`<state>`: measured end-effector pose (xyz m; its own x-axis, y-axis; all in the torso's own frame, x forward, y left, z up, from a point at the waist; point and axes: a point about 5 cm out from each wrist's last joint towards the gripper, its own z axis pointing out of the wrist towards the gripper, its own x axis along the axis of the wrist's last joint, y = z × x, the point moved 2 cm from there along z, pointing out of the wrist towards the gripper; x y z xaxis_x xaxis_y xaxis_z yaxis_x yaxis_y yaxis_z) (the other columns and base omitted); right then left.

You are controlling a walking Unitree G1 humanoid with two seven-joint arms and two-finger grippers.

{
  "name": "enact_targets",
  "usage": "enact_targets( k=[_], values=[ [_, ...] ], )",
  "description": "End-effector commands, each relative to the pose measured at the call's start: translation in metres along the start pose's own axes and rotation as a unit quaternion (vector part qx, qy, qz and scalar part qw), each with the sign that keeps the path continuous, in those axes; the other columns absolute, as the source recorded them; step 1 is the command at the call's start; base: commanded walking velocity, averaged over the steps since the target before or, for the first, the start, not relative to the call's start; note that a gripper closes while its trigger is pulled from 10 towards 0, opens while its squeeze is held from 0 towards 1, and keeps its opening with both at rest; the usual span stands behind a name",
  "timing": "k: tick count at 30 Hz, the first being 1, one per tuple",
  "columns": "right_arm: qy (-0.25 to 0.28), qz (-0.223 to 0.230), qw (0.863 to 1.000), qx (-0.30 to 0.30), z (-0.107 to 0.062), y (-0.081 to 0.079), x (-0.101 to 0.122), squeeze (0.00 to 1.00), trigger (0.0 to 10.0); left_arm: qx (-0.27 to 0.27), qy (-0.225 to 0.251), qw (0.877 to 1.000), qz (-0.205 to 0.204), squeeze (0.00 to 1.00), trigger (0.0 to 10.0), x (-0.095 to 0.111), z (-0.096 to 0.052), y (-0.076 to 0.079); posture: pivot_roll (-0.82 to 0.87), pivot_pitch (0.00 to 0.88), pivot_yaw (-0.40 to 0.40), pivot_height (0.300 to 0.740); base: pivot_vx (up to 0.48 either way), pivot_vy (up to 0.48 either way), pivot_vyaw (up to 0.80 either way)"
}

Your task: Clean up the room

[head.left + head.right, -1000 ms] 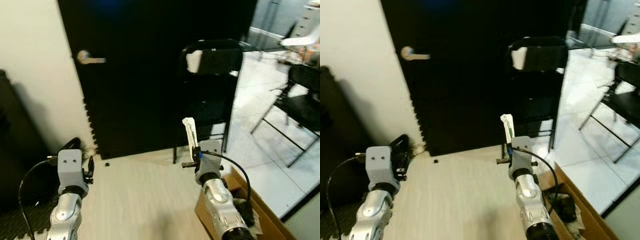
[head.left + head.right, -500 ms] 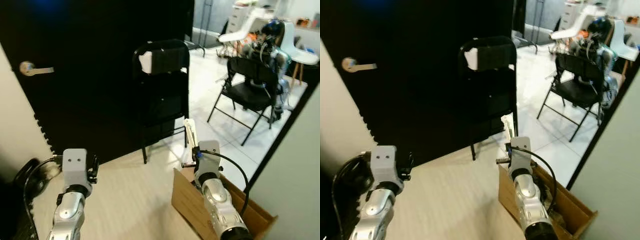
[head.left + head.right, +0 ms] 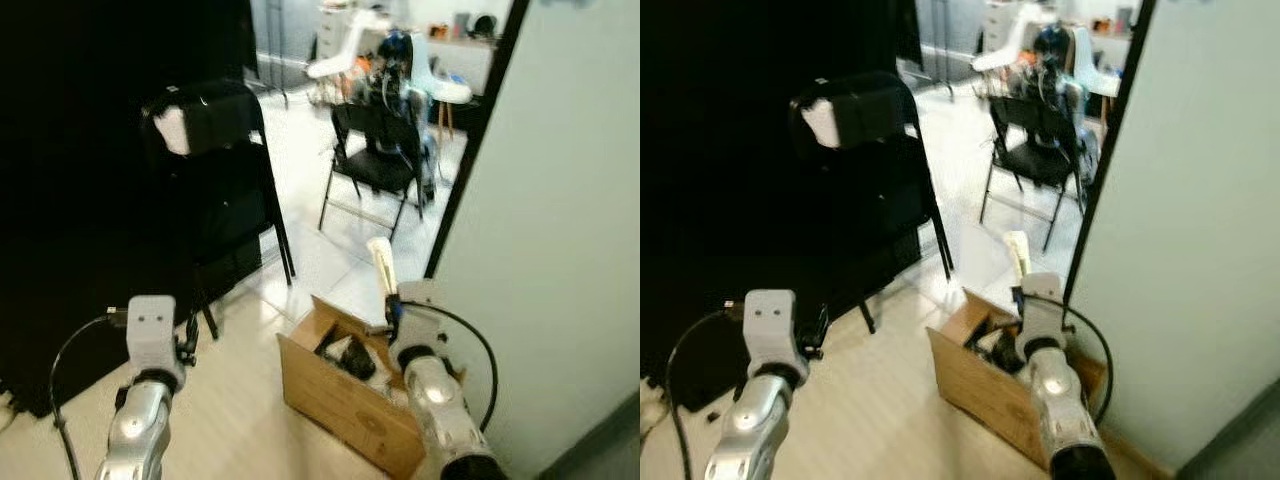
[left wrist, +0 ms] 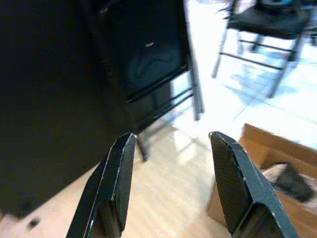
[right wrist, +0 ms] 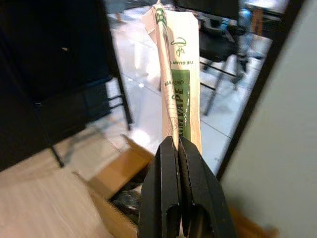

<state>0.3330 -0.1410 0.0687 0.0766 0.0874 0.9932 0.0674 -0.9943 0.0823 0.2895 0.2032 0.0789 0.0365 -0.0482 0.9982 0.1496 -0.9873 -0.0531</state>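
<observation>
The right gripper [image 5: 177,148] is clamped tight on a long, flat white paper wrapper [image 5: 178,84] with green print, which stands upright out of the closed black fingers [image 5: 163,193]. In the head views the wrapper [image 3: 380,262] rises above the right wrist, held over the far right part of an open cardboard box [image 3: 340,395].

The cardboard box sits on the pale wood floor [image 3: 230,430] just beside the light grey wall [image 3: 560,220] on the right, its flaps up. Inside it lie dark crumpled items [image 3: 345,352]; what they are cannot be made out. In the left wrist view a dark object shows against a pale lining in the box [image 4: 277,173].

The left gripper [image 4: 171,168] hangs over the floor on the near left, its two fingers [image 4: 116,173] spread wide apart and holding nothing. It points toward a black folding chair [image 3: 215,190] that stands left of and beyond the box, in front of a black door [image 3: 70,150]. A white piece [image 3: 170,128] shows at the top of the chair's back.

Farther off, on the white tiled floor [image 3: 300,150], stands a second black folding chair [image 3: 375,160]. Beyond it are a white chair [image 3: 350,55] and some blurred clutter too unclear to name.
</observation>
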Motion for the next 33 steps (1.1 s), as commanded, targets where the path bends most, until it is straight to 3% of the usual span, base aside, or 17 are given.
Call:
enact_targets(
  k=[1, 10, 16, 18, 20, 23, 33],
  values=[
    [0.000, -0.001, 1.000, 0.006, 0.002, -0.001, 0.002, 0.00, 10.0, 0.005, -0.005, 1.000, 0.006, 0.00, 10.0, -0.002, -0.001, -0.002, -0.04, 0.000, 0.004, 0.731, 0.000, 0.000, -0.80],
    [-0.013, -0.012, 0.998, 0.057, 0.004, -0.013, 0.000, 0.00, 10.0, 0.014, 0.000, 1.000, 0.003, 0.00, 10.0, -0.001, -0.004, -0.006, -0.04, 0.000, -0.002, 0.731, 0.000, 0.000, -0.80],
    [-0.051, -0.026, 0.995, 0.087, 0.004, -0.021, -0.010, 0.00, 10.0, 0.018, -0.003, 1.000, 0.008, 0.00, 10.0, -0.001, -0.003, -0.008, -0.03, 0.000, -0.005, 0.731, 0.000, 0.000, -0.80],
    [-0.092, -0.005, 0.989, 0.114, 0.004, -0.027, -0.019, 0.00, 10.0, 0.015, -0.009, 1.000, 0.004, 0.00, 10.0, -0.003, -0.003, -0.007, -0.03, 0.000, -0.005, 0.731, 0.000, 0.000, 0.00],
    [-0.102, 0.005, 0.988, 0.118, 0.004, -0.028, -0.022, 0.00, 10.0, 0.014, -0.010, 1.000, 0.004, 0.00, 10.0, -0.003, -0.003, -0.007, -0.03, 0.000, -0.005, 0.731, 0.000, 0.000, 0.00],
    [-0.115, -0.026, 0.982, 0.149, 0.000, -0.035, -0.027, 0.00, 10.0, 0.008, -0.015, 1.000, 0.006, 0.00, 10.0, -0.004, -0.002, -0.001, -0.03, 0.000, -0.006, 0.731, 0.000, 0.000, 0.00],
    [-0.117, -0.040, 0.978, 0.170, -0.001, -0.043, -0.028, 0.00, 10.0, -0.004, 0.006, 1.000, -0.014, 0.00, 10.0, 0.002, -0.004, 0.002, -0.03, 0.000, -0.009, 0.731, 0.058, 0.000, 0.00]
  ],
)
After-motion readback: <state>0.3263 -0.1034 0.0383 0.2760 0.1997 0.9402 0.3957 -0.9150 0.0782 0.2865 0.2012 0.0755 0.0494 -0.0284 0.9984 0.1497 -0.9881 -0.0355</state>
